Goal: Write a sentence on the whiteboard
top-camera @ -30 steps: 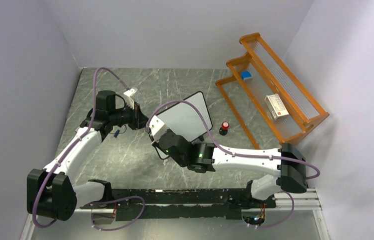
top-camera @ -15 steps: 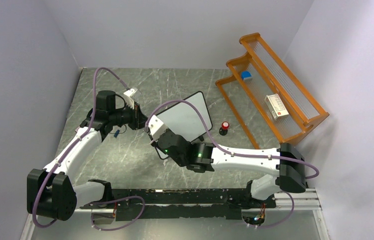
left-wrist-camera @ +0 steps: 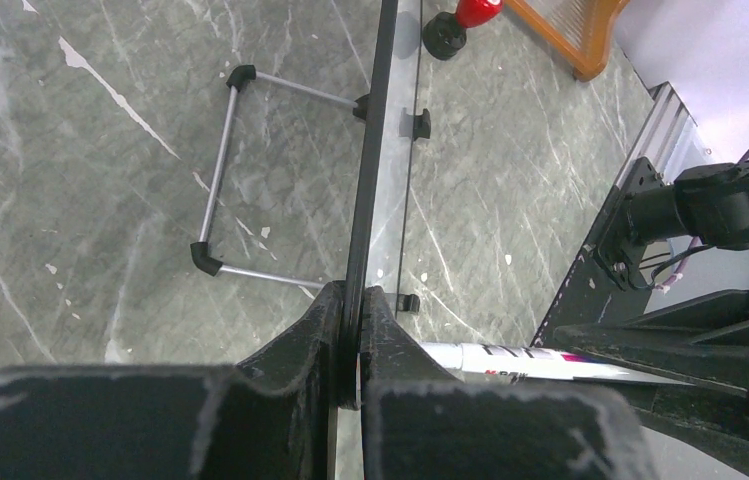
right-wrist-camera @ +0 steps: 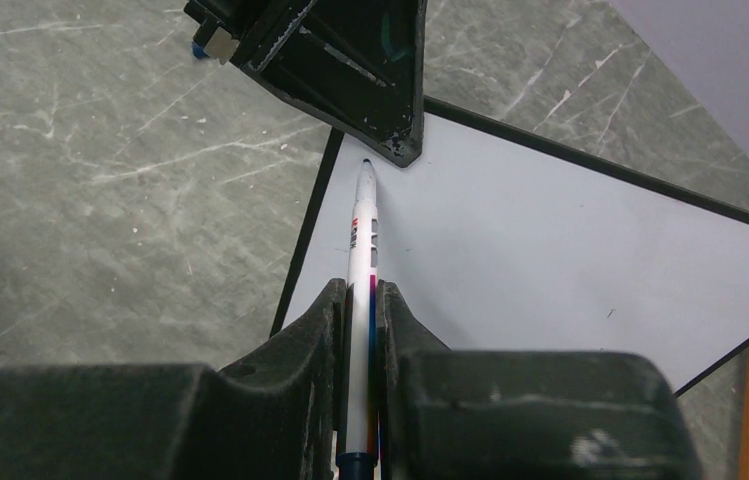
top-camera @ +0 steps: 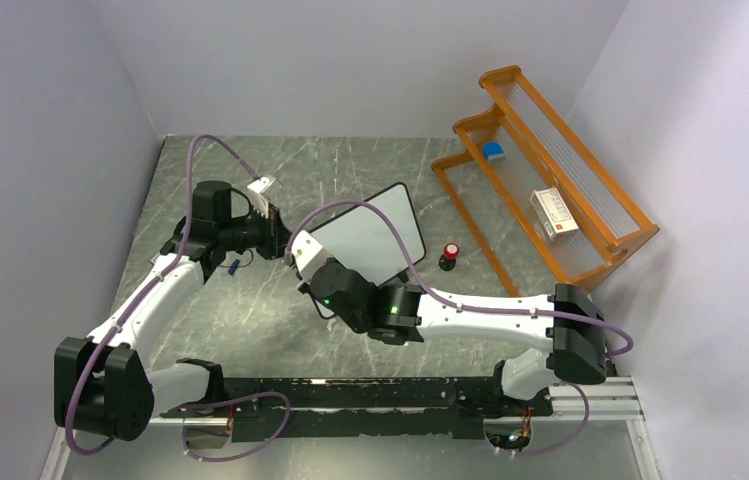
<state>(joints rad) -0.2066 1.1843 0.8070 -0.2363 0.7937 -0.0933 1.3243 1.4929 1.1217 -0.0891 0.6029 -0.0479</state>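
Note:
The whiteboard (top-camera: 375, 235), white with a thin black frame, stands tilted at mid-table. My left gripper (top-camera: 278, 238) is shut on its left edge; in the left wrist view the frame (left-wrist-camera: 375, 180) runs edge-on into the closed left gripper (left-wrist-camera: 350, 295). My right gripper (top-camera: 302, 262) is shut on a white marker (right-wrist-camera: 362, 240), its barrel clamped in the right gripper (right-wrist-camera: 360, 290). The marker's dark tip sits at the board's (right-wrist-camera: 550, 240) upper left corner, just beside the left fingers (right-wrist-camera: 350, 70). The marker (left-wrist-camera: 510, 358) also shows in the left wrist view. The sentence is out of view; the board's visible face is blank.
An orange rack (top-camera: 550, 190) stands at the back right with a white box (top-camera: 554, 213) and a blue item (top-camera: 492, 151) on it. A red-topped black object (top-camera: 449, 256) sits right of the board. The board's wire stand (left-wrist-camera: 220, 190) juts out behind it.
My right arm has crept a little left, bringing the marker toward the board's left corner. The left arm and the board have held still.

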